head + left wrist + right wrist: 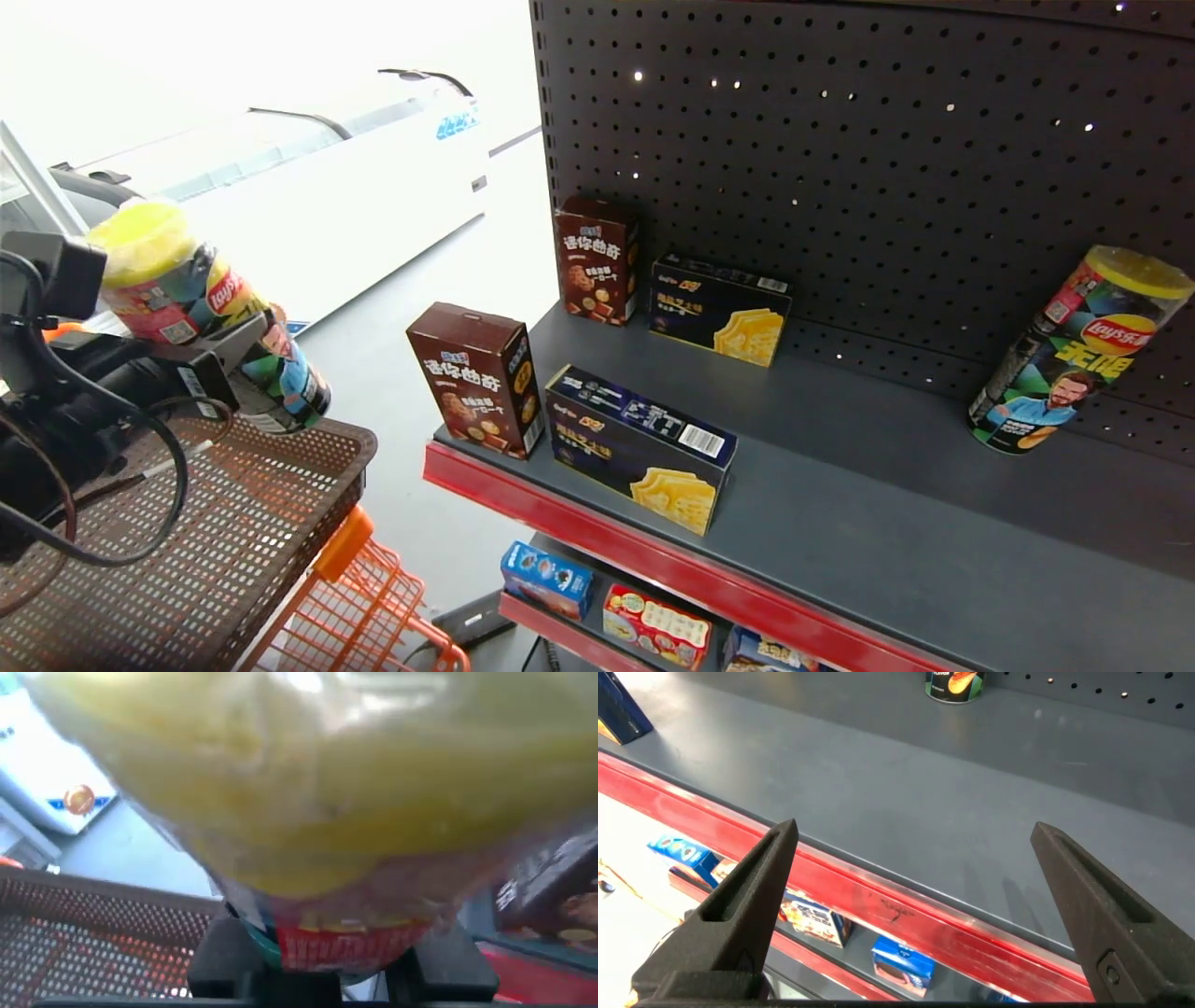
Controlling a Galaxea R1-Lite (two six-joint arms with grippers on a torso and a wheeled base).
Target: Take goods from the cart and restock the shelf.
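Left wrist view: most of the picture is taken up by a blurred yellow-lidded cylindrical chip canister [327, 812], so the left gripper [341, 973] is largely hidden. Only its dark fingers [224, 961] can be made out at either side of the tube. In the head view this gripper [231, 353] is seen clamped on the canister [173, 280], which is held tilted above the brown perforated cart basket [243, 523].

The right gripper [915, 835] is seen with its jaws wide apart and nothing between them, above the red front edge [878, 896] of the dark grey metal shelf [887, 485].

On the shelf are counted two brown cardboard boxes [478, 378] [597, 259], two dark blue flat boxes [639, 448] [719, 308] and one second chip canister [1083, 350]. This second canister is placed well apart from the boxes, near the black pegboard back panel [840, 140]. In the right wrist view its top is cut off [954, 685].

On the lower shelf three small packs [546, 579] are partly cut off.
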